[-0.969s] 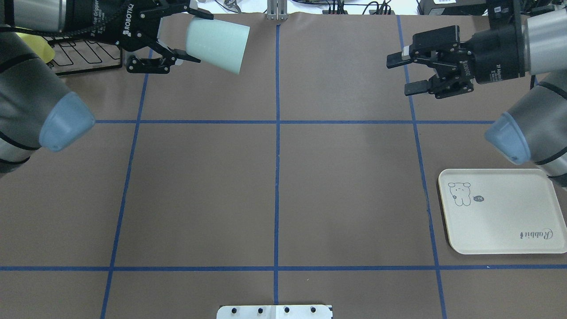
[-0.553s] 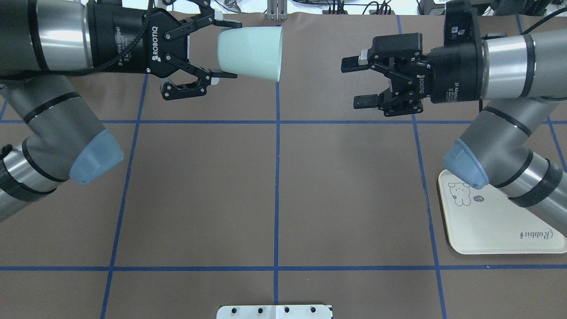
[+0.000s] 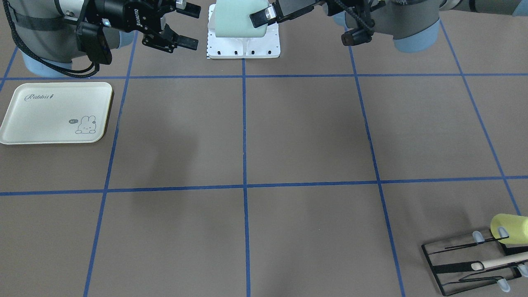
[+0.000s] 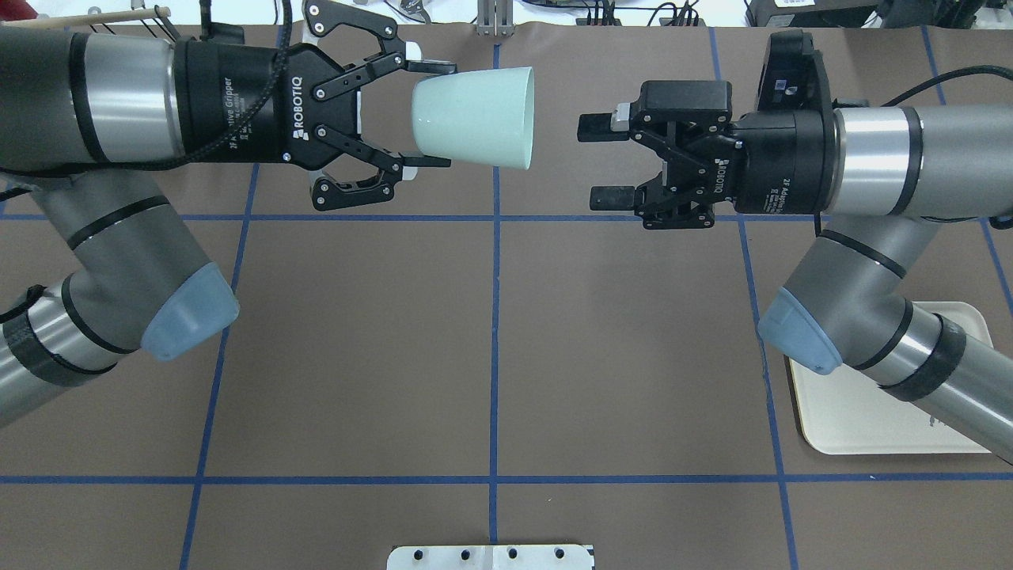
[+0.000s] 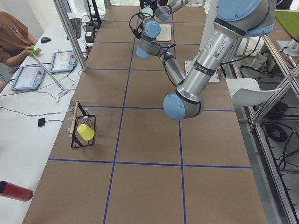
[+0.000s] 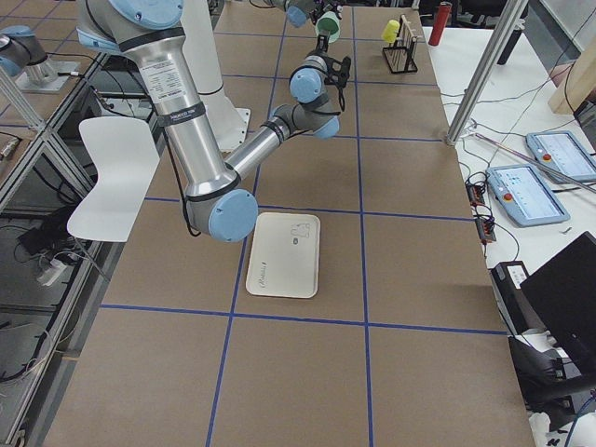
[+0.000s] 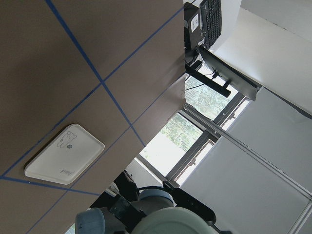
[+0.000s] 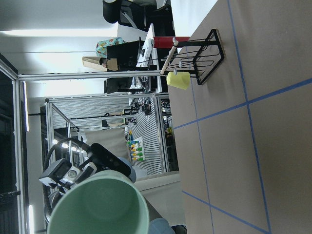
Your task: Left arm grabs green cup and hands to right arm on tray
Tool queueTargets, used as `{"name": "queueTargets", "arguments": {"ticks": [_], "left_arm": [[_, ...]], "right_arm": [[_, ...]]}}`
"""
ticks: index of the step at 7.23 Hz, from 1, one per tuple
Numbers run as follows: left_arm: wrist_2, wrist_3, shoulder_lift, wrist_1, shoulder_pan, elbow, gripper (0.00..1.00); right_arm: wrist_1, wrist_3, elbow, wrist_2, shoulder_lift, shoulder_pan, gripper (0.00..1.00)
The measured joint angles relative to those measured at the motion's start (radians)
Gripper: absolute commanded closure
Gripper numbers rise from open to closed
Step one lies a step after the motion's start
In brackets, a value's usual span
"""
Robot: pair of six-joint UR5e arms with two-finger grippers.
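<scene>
The green cup (image 4: 475, 117) is hanging in the air over the far middle of the table (image 4: 356, 356). It is lying on its side across the centre blue tape line (image 4: 495, 317), with its base pointing toward the robot's left and its open mouth pointing toward the robot's right.

The left arm (image 4: 119, 103) is reaching in level from its side, and the right arm (image 4: 878, 162) is reaching in level from the opposite side, so the two wrists are facing each other.

The tray (image 3: 41, 119) is lying flat on the table on the robot's right, well apart from the cup. In the overhead view the right arm's forearm is crossing above it and hiding part of it.

A black wire rack (image 3: 466, 264) is standing at the far corner on the robot's left, and a wooden rod (image 3: 503, 260) is lying along it.

The left gripper (image 4: 431, 115) is clamping the cup at its narrow base end, one finger on each outer side of the cup. The right gripper (image 4: 597, 162) is standing with its jaws spread wide and holding nothing; it is pointing at the cup's mouth, near the rim but not touching it. The right wrist camera is looking straight into the cup's hollow.

A pale yellow cup (image 3: 509, 225) is sitting tipped over a prong of the rack.
</scene>
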Motion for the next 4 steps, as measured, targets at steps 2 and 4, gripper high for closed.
{"name": "queueTargets", "arguments": {"ticks": [2,4], "left_arm": [[0.022,-0.005,-0.01,0.0,0.023,-0.005,1.0],[0.054,-0.005,-0.025,0.003,0.052,-0.005,1.0]], "right_arm": [[0.007,0.002,-0.003,-0.016,0.012,-0.008,0.17],[0.015,0.003,-0.003,-0.019,0.019,-0.016,0.36]]}}
